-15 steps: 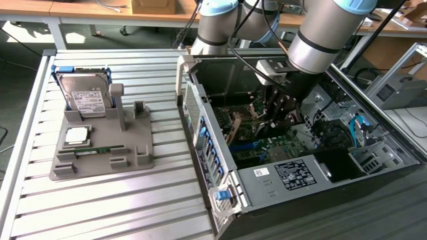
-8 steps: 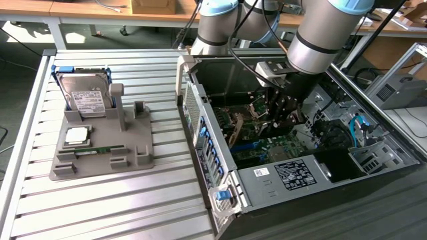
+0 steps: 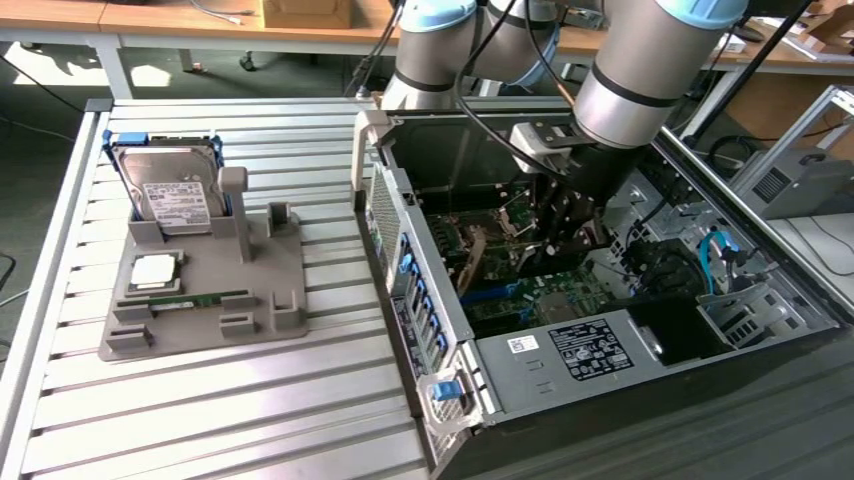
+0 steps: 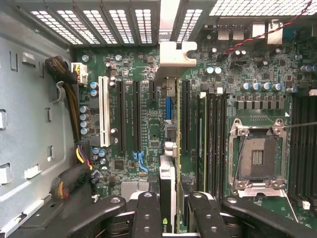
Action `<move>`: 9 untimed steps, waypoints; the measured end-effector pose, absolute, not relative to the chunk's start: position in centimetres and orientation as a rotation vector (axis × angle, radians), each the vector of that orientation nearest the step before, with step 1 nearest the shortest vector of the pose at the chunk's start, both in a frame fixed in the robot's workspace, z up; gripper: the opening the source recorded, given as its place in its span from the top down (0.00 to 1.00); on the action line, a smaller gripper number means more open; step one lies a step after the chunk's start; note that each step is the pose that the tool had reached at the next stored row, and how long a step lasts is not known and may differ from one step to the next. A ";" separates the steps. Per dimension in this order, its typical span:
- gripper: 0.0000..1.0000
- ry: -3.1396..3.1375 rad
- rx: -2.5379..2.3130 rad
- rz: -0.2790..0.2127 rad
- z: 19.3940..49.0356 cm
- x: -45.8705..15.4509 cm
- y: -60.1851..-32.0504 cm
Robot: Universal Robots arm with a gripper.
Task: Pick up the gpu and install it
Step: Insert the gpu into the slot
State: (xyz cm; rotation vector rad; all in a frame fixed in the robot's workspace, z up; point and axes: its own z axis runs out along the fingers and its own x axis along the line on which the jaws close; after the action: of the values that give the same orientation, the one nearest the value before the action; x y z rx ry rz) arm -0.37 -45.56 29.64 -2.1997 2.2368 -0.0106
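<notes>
Inside computer case (image 3: 441,300), arm reaching down, end effector (image 4: 171,208) gripping gpu (image 4: 168,168)

A ribbed metal table (image 3: 200,400) of pale slats fills the foreground, framed by a grey rail. Behind it, along the far edge, runs a wooden desk (image 3: 174,18) on white legs, with a cardboard box (image 3: 307,12) on top. The floor (image 3: 54,75) beneath is dark. At the exterior view's right stands an aluminium frame (image 3: 814,120). Light is uneven, with bright patches on the floor.

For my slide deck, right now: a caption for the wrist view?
End effector holds the gpu edge-on over the motherboard inside the open computer case.
</notes>
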 end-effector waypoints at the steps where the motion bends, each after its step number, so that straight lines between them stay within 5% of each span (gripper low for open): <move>1: 0.73 2.237 -2.199 -0.011 29.6 -0.4 -45.6; 9: 0.73 2.244 -2.192 -0.010 29.6 -0.9 -45.1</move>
State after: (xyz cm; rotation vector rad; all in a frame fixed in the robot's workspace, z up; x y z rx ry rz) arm -0.85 -45.12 29.63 -2.1923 2.2436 -0.0100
